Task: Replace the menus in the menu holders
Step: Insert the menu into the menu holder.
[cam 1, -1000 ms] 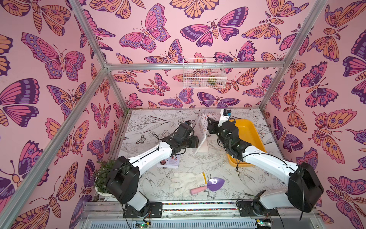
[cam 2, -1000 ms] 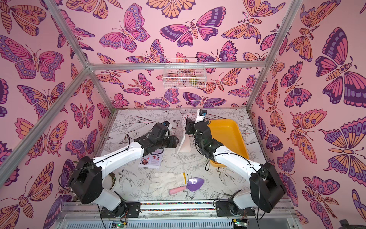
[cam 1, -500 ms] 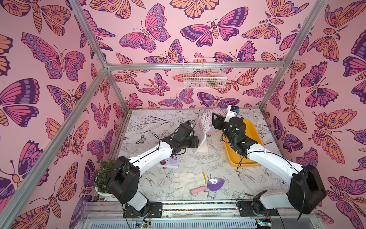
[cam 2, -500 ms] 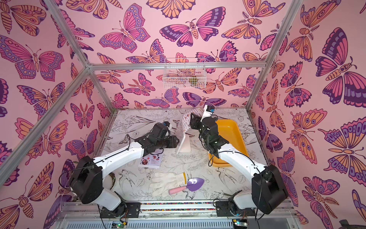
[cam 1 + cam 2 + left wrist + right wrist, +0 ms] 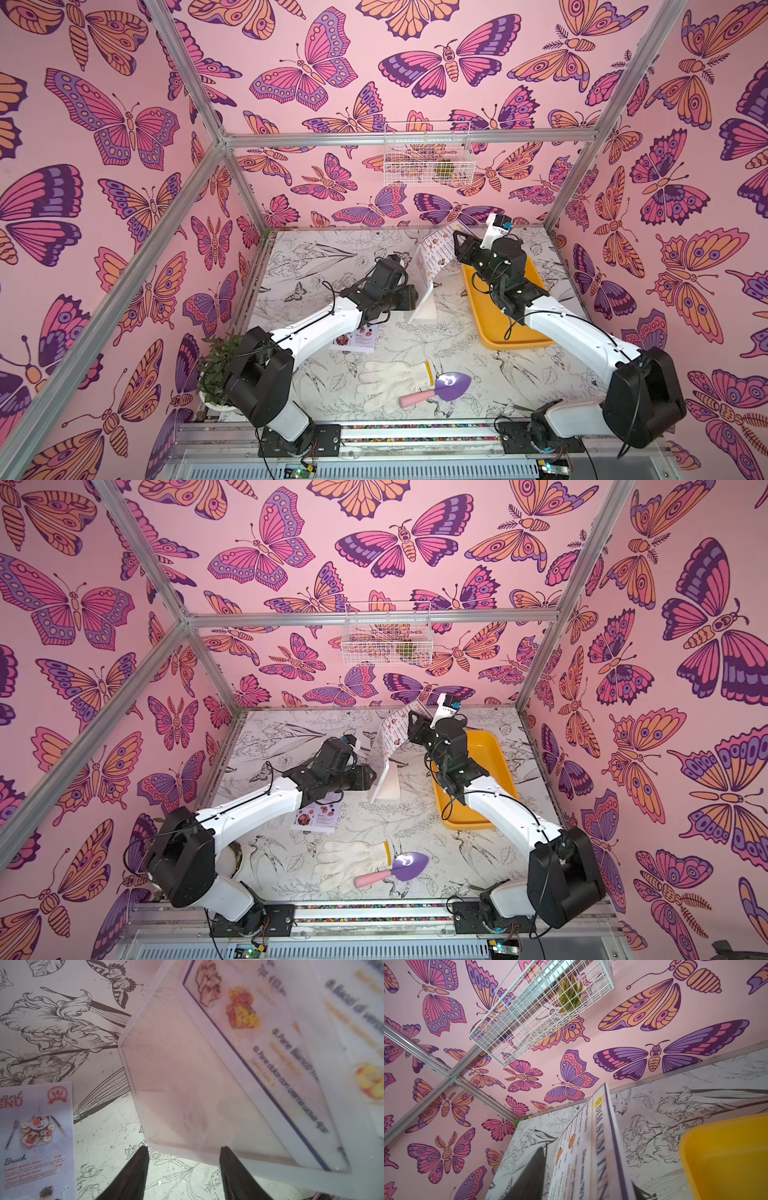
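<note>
- Centrally, the menu holder (image 5: pixel 423 303) stands upright on the tabletop (image 5: pixel 316 257), just left of the yellow tray (image 5: pixel 498 332). Both top views show it between the two hands.
- Dim Sum Inn menu (image 5: pixel 438 249): the lower part sits inside the menu holder. The upper part rises out of it and bends toward the far right.
- Right hand (image 5: pixel 458 245): closing on the upper end of the Dim Sum Inn menu. In the right wrist view the paper runs between the two dark fingers (image 5: pixel 537 1167).
- Left hand (image 5: pixel 184 1153): jaws about half wide, holding nothing. The fingertips lie at the lower edge of the menu holder, and contact cannot be told.
- Red-headed menu (image 5: pixel 357 338): flat on the tabletop, to the near left of the menu holder and partly under the left arm.
- White glove (image 5: pixel 386 380) with a purple trowel (image 5: pixel 453 382) touching it, both toward the near edge.
- Potted plant (image 5: pixel 216 365) at the near left corner.
- Wire basket (image 5: pixel 428 153) on the far wall.
</note>
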